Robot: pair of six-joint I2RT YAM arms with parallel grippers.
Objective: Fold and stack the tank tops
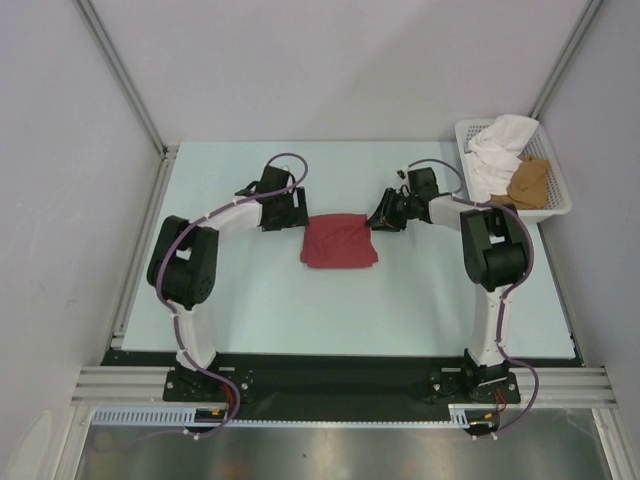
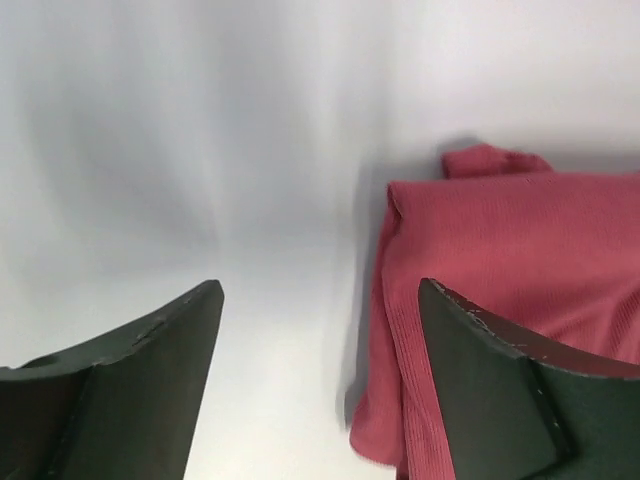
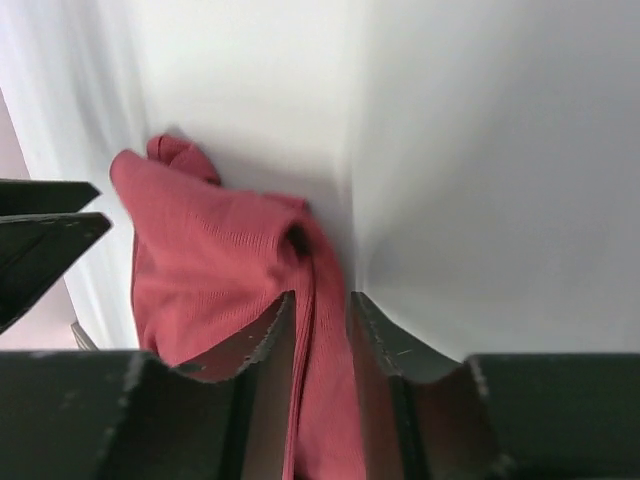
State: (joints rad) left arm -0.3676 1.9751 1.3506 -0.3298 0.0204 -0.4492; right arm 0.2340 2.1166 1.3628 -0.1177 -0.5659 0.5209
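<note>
The dark red tank top (image 1: 340, 242) lies folded into a rough square at the middle of the table. My left gripper (image 1: 300, 213) hovers at its upper left corner. In the left wrist view the left gripper (image 2: 320, 290) is open wide, one finger (image 2: 500, 390) above the red cloth (image 2: 500, 240), the other over bare table. My right gripper (image 1: 376, 220) is at the upper right corner. In the right wrist view the right gripper (image 3: 322, 298) is slightly open and opening at the edge of the red top (image 3: 200, 260). The tan-brown tank top (image 1: 528, 183) lies in the basket.
A white mesh basket (image 1: 563, 200) stands at the back right corner, holding a crumpled white cloth (image 1: 500, 145) beside the tan-brown top. Grey walls and metal rails close in the table on the left, back and right.
</note>
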